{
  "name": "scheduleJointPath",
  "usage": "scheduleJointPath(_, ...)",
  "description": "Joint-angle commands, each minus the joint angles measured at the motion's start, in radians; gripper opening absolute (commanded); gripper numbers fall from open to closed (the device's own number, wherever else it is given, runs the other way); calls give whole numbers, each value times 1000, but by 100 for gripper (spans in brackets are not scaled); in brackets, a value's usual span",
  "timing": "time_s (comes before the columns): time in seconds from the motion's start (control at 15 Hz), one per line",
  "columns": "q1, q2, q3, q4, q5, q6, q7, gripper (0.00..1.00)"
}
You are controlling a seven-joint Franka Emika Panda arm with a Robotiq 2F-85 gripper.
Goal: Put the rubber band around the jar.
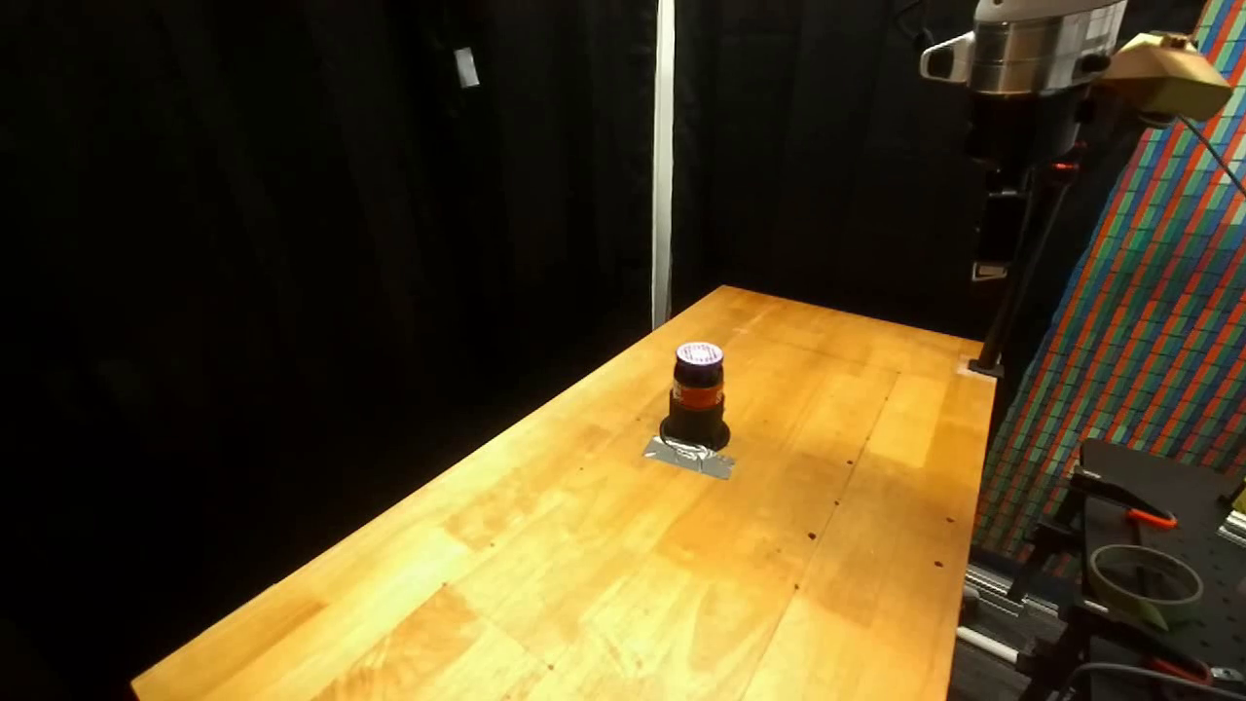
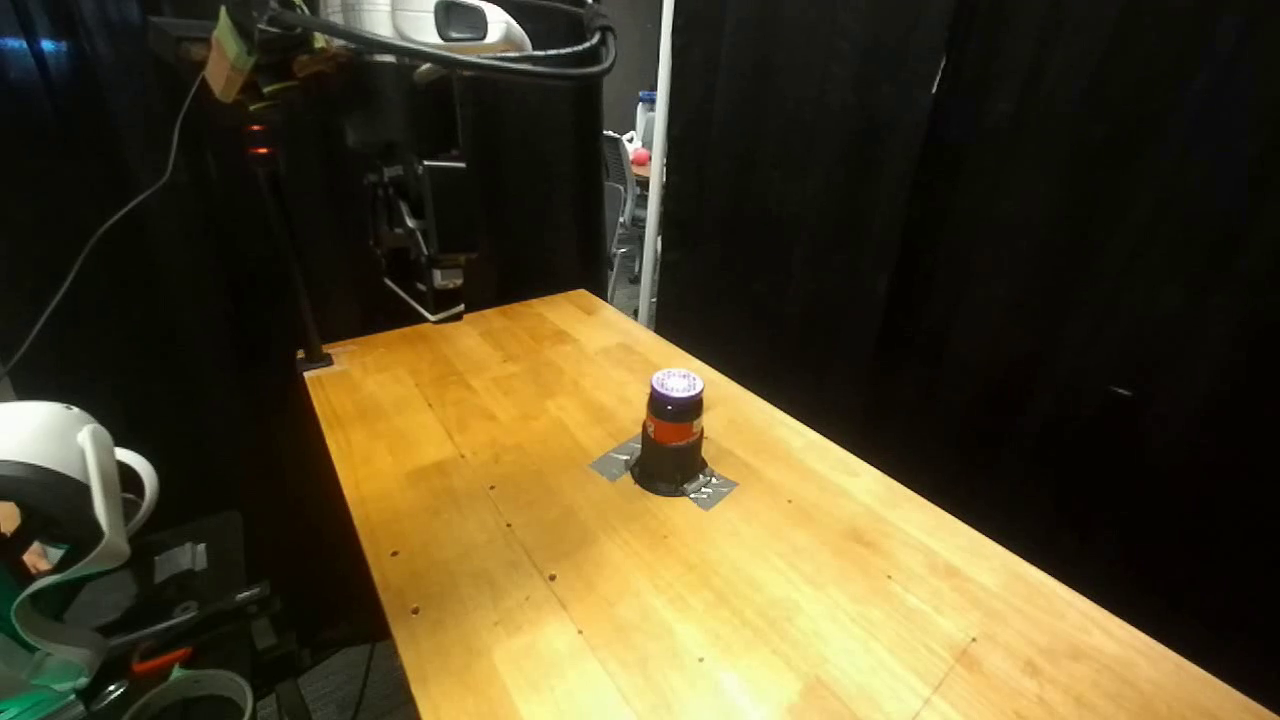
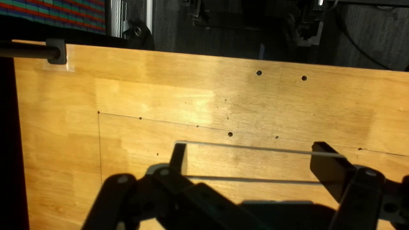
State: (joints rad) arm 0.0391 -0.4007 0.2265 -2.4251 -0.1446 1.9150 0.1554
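The jar point(image 1: 699, 393) is a small upright cylinder with a light patterned top with a purple rim, a red-orange band and dark glass. It stands in a dark round holder point(image 1: 697, 424) fixed to the table with grey tape. The jar also shows in an exterior view point(image 2: 673, 428), but is out of the wrist view. My gripper point(image 3: 255, 159) is open, with the pale rubber band point(image 3: 249, 147) stretched around both fingers in two strands. In both exterior views the gripper point(image 1: 991, 261) point(image 2: 425, 292) hangs high near the table's far end, well away from the jar.
The wooden table point(image 1: 604, 574) has several small holes. A black pole point(image 2: 290, 270) stands at a table corner, close to the arm; its foot shows in the wrist view point(image 3: 57, 51). A dark side stand point(image 1: 1119, 472) beside the table holds a tape ring point(image 1: 1100, 574).
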Motion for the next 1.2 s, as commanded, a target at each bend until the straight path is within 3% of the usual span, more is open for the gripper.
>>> scheduleJointPath(0.0,17,112,-17,90,-9,78,30,100)
scheduleJointPath(0.33,21,337,-19,235,-13,282,50,100)
scheduleJointPath(0.6,38,514,-42,356,-4,364,42,100)
scheduleJointPath(1.13,93,732,-136,543,-108,414,77,100)
